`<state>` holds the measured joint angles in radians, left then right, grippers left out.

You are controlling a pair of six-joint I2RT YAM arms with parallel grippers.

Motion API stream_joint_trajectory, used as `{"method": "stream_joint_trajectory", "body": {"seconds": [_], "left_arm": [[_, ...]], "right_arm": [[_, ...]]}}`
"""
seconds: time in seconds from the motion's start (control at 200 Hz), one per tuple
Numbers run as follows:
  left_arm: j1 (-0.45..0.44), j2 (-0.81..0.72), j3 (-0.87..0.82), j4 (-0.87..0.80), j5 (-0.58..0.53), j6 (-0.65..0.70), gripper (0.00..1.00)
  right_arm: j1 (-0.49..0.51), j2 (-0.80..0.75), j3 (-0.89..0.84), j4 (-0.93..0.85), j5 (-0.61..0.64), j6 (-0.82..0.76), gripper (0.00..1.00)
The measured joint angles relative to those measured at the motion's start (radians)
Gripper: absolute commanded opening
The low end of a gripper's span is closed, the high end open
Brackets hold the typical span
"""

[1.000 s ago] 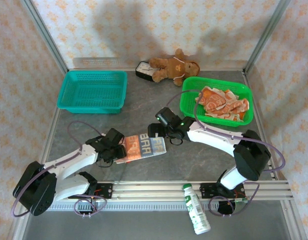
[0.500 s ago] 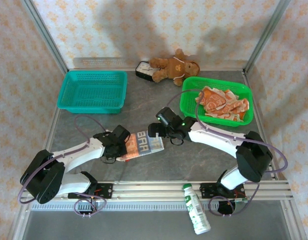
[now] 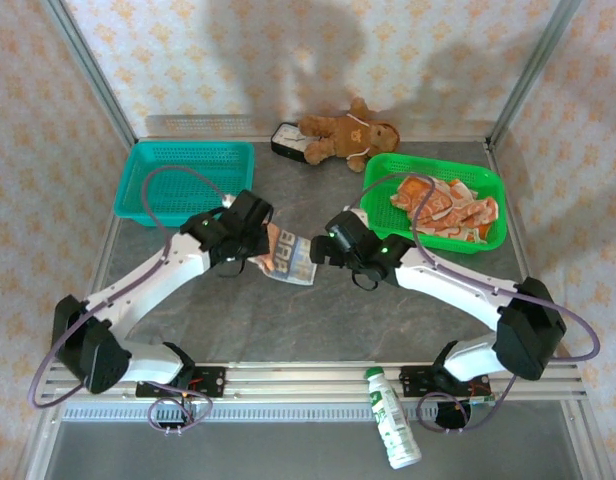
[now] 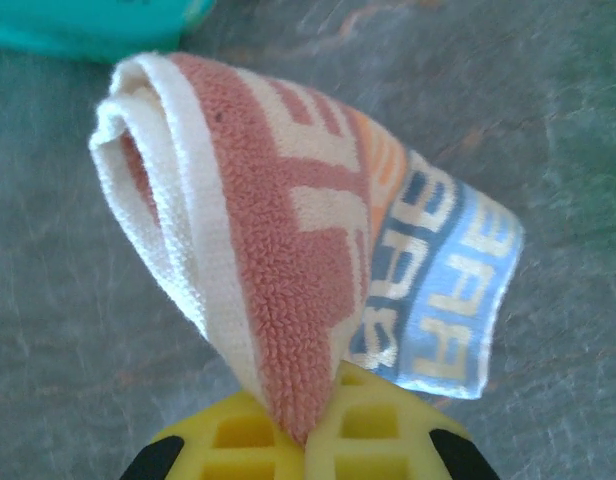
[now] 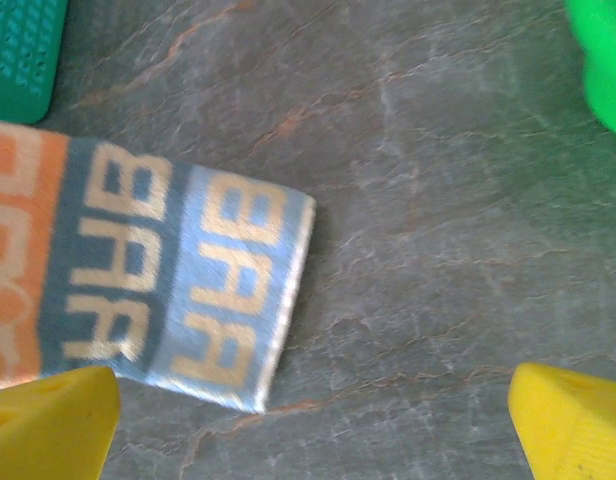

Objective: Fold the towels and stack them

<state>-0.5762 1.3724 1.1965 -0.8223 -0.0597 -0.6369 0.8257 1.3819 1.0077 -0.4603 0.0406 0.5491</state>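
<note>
Top external view, from the near edge: a bottle (image 3: pixel 393 430) lies by the arm bases. Mid-table, the left gripper (image 3: pixel 256 243) is pinched tight on one end of the folded striped towel (image 3: pixel 288 258) (block letters facing up). The towel's other end reaches just beside the right gripper (image 3: pixel 323 248), whose fingers are spread wide and hold nothing. Farther back, more towels (image 3: pixel 443 208) sit heaped in the green basket (image 3: pixel 433 240). A teal basket (image 3: pixel 183 180) stands to the left, and a teddy bear (image 3: pixel 348 130) lies by the wall.
</note>
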Motion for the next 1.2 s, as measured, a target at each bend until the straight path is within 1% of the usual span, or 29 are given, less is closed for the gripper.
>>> {"method": "stream_joint_trajectory", "body": {"seconds": [0.15,0.255,0.385,0.576,0.886,1.201], "left_arm": [[0.004,0.171,0.212,-0.055,-0.053,0.113,0.00],[0.024,0.290,0.368,-0.094,-0.084,0.191,0.00],[0.077,0.396,0.521,-0.133,-0.114,0.279,0.00],[0.177,0.497,0.695,-0.197,-0.145,0.387,0.00],[0.298,0.591,0.904,-0.275,-0.193,0.506,0.00],[0.420,0.666,0.948,-0.289,-0.196,0.558,0.00]], "right_arm": [[-0.011,-0.025,-0.008,-0.014,0.024,0.005,0.99],[-0.015,-0.034,-0.008,-0.020,0.024,0.008,0.99],[-0.019,-0.042,-0.008,-0.034,0.029,0.008,0.99],[-0.029,-0.053,-0.008,-0.050,0.042,0.008,0.99],[-0.038,-0.034,0.001,-0.056,0.042,0.006,0.99],[-0.053,0.045,0.085,-0.069,0.041,-0.023,0.99]]}}
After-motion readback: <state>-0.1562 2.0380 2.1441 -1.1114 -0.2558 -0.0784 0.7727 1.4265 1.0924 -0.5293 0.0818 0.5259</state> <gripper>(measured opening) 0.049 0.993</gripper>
